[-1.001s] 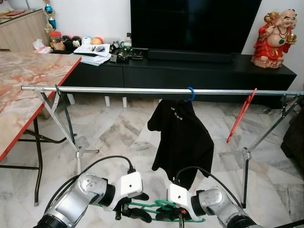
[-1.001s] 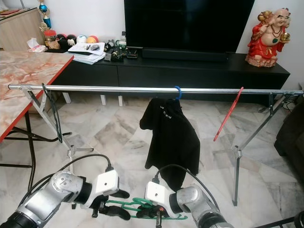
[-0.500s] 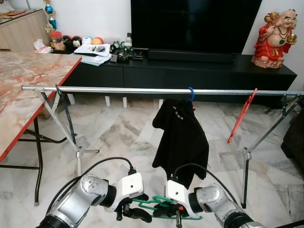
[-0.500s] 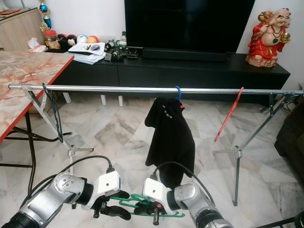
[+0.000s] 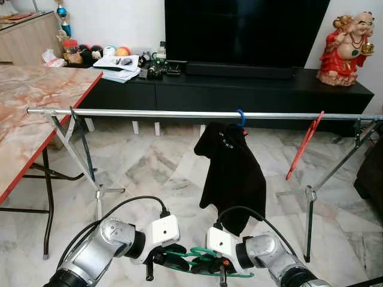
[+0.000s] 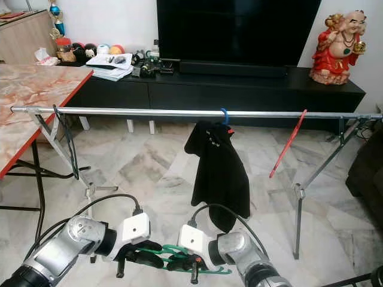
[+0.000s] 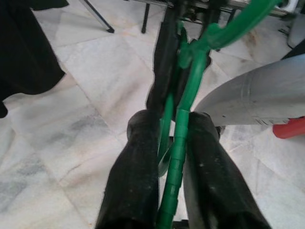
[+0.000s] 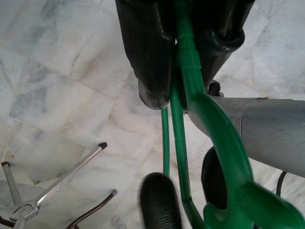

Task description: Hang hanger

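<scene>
Low in front of me, a green hanger is held between both grippers. My left gripper is shut on one side of it, and my right gripper is shut on the other. In the left wrist view the green bar runs between that gripper's two black fingers. The right wrist view shows the same green bar pinched between its fingers. Above and ahead, a silver rail spans the view.
On the rail hang a black shirt on a blue hanger, a red hanger at the right and a black hanger at the left. A marble-topped table stands left. The rack's legs and a black TV cabinet lie beyond.
The black shirt has swung and turned on its blue hanger, now hanging narrower and further right. The right gripper keeps hold of the green hanger, the left, open before, has closed on it, and both have crept slightly closer together.
</scene>
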Robot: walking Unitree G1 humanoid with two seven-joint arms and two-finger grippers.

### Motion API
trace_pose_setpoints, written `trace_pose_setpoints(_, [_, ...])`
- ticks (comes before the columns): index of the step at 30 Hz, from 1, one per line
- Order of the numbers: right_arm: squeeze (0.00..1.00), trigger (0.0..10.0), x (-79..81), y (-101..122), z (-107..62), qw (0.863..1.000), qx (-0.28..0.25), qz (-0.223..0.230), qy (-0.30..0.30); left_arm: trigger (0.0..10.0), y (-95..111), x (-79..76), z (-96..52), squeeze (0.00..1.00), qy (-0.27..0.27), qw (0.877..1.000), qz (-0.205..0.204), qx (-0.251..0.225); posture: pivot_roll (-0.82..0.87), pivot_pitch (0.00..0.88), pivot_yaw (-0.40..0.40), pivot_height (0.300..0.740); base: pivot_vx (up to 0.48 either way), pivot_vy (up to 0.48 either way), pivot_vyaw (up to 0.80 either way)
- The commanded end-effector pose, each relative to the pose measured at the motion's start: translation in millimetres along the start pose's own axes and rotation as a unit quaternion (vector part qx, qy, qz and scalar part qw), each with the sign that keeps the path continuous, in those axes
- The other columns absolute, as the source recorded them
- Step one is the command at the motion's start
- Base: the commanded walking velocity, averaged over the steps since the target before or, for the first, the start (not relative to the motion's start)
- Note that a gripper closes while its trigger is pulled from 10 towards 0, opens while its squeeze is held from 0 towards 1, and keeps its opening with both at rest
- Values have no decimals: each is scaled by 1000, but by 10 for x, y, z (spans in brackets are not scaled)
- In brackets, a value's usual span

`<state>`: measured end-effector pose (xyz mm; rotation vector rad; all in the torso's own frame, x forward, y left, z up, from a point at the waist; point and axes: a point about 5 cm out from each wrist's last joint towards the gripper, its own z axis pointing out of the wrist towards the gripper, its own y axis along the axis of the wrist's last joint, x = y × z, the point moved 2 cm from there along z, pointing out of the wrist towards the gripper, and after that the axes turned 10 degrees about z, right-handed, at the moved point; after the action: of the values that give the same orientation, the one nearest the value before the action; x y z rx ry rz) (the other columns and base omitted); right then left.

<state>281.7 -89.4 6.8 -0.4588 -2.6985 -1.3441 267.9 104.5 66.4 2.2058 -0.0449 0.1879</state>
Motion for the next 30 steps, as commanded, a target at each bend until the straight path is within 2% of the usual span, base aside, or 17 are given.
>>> trace_pose_setpoints(1, [0,10000,-53,35,-43,1000,-4,2,-14,0,1,-11,-2,0,-14,1000,2,4,138,1,-41,740,0,0,0])
trace_pose_setpoints(10, [0,10000,-59,21,-56,1000,-3,6,-15,0,-3,1,-9,0,-11,1000,6,8,138,0,-41,740,0,0,0])
trace_pose_setpoints(11, [592,10000,-58,14,-60,1000,-4,10,-14,0,-8,6,-12,0,-8,1000,7,10,138,0,-41,740,0,0,0])
trace_pose_setpoints(12, [984,10000,-58,9,-63,1000,-5,12,-14,0,-12,8,-12,0,-7,1000,7,11,138,0,-41,740,0,0,0])
trace_pose_setpoints(16, [1000,10000,-63,-19,-84,1000,-4,18,-17,0,-37,27,-21,0,2,1000,9,17,134,2,-40,740,0,0,0])
trace_pose_setpoints(25, [1000,10000,-83,-243,-241,998,27,39,-27,0,-165,47,-78,0,24,999,11,43,133,4,-40,740,0,0,0])
trace_pose_setpoints(30, [1000,10000,-137,-350,-348,996,26,59,-66,0,-264,21,-135,0,36,998,3,55,133,5,-39,740,0,0,0])
